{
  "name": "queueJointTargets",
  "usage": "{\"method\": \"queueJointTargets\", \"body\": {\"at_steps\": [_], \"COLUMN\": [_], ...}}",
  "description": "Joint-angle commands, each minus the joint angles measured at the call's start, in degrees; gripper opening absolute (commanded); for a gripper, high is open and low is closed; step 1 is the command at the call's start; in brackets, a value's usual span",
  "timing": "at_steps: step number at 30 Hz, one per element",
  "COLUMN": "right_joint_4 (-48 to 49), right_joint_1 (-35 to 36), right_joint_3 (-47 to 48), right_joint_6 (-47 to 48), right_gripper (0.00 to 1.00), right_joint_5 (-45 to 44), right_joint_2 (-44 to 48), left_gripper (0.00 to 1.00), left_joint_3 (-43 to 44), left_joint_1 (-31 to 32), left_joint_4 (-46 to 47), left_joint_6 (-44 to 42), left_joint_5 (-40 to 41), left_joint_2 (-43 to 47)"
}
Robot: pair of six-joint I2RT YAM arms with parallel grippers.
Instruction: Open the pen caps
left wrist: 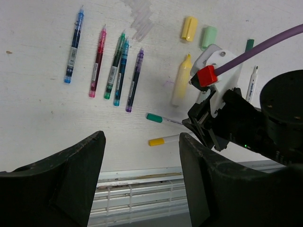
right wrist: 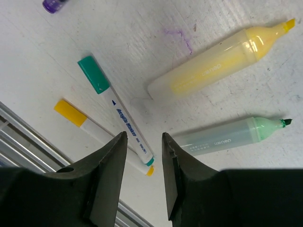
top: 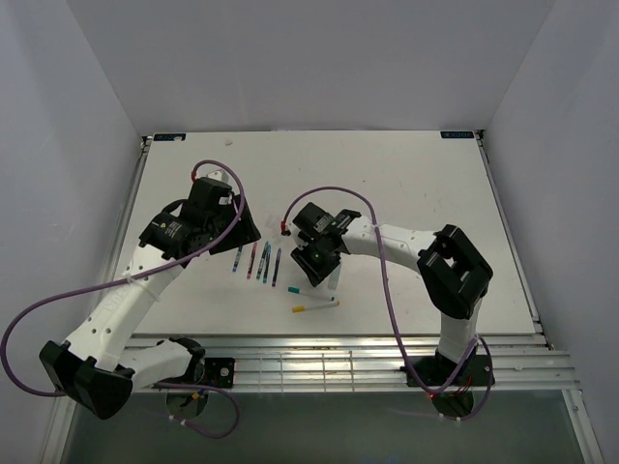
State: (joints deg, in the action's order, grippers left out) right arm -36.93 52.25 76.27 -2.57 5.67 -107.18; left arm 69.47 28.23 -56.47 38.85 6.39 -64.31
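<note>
Pens [top: 259,261] lie in the middle of the table [top: 416,184], between your arms. Your right pincer [right wrist: 144,146] hangs low over two slim white pens [right wrist: 124,124], fingers slightly parted, pinching nothing. Their green cap [right wrist: 93,74] and yellow cap [right wrist: 70,112] are on. Just beside them the yellow highlighter [right wrist: 218,61] and pale-green highlighter [right wrist: 227,137] lie uncapped, tips bare. Your left pincer [left wrist: 141,151] is spread wide and empty, left of a row of five slim coloured pens [left wrist: 116,66].
</note>
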Motion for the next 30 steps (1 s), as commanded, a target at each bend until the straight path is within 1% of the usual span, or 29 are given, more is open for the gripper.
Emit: {"method": "queueJointTargets", "body": {"at_steps": [1, 6, 17, 30], "right_joint_4": [0.6, 0.5, 2.4, 5.5], "right_joint_1": [0.5, 1.1, 2.4, 3.1], "right_joint_3": [2.6, 1.0, -0.9, -5.6], "right_joint_6": [0.2, 0.5, 0.7, 1.9], "right_gripper": [0.41, 0.41, 0.38, 0.36], "right_joint_5": [0.1, 2.5, 2.8, 2.9], "right_joint_2": [3.5, 3.6, 1.3, 0.3], "left_gripper": [0.74, 0.74, 0.74, 0.74], "left_joint_3": [-0.9, -1.5, -1.4, -1.7], "left_joint_1": [-0.5, -0.6, -1.1, -1.2], "left_joint_4": [1.3, 1.9, 1.5, 0.6], "left_joint_6": [-0.3, -0.2, -0.1, 0.9], "left_joint_5": [-0.9, -1.5, -1.6, -1.6], "left_joint_2": [0.5, 0.4, 1.1, 1.4]}}
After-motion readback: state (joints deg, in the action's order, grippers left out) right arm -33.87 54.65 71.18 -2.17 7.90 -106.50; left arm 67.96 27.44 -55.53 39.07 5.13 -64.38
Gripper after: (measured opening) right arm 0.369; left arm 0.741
